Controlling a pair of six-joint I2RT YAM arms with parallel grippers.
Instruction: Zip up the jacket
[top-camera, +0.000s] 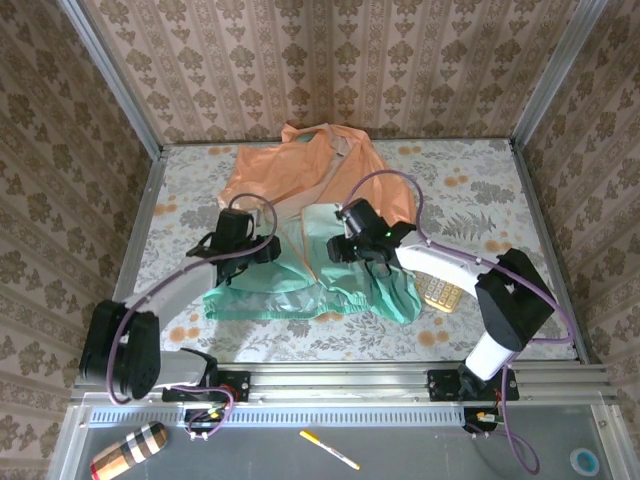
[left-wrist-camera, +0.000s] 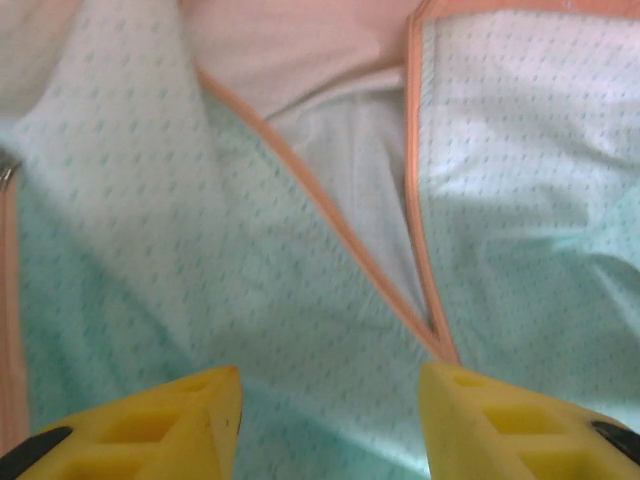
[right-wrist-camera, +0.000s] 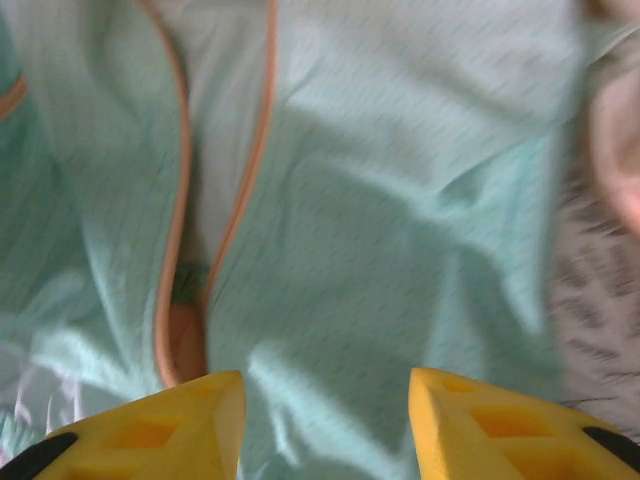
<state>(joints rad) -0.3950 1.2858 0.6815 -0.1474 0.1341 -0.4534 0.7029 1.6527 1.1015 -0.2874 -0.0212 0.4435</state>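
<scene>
Loosely spread, jacket (top-camera: 290, 175) beneath left claw (left-wrist-camera: 328, 375), apart; right claw (right-wrist-camera: 325, 378) likewise apart, over teal front

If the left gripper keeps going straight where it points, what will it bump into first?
Probably the thin, shiny mint-green jacket fabric, just beside where its orange zipper edges meet. The open left gripper looks close, though depth is unclear.

You see the jacket (top-camera: 300, 255) fading from peach-orange to pale, finely dotted teal, with an orange zipper (left-wrist-camera: 415, 180). The surface (top-camera: 470, 190) is white with orange flowers and grey leaves. The left gripper (left-wrist-camera: 328, 425) and right gripper (right-wrist-camera: 325, 425) have yellow fingers (left-wrist-camera: 150, 430).
</scene>
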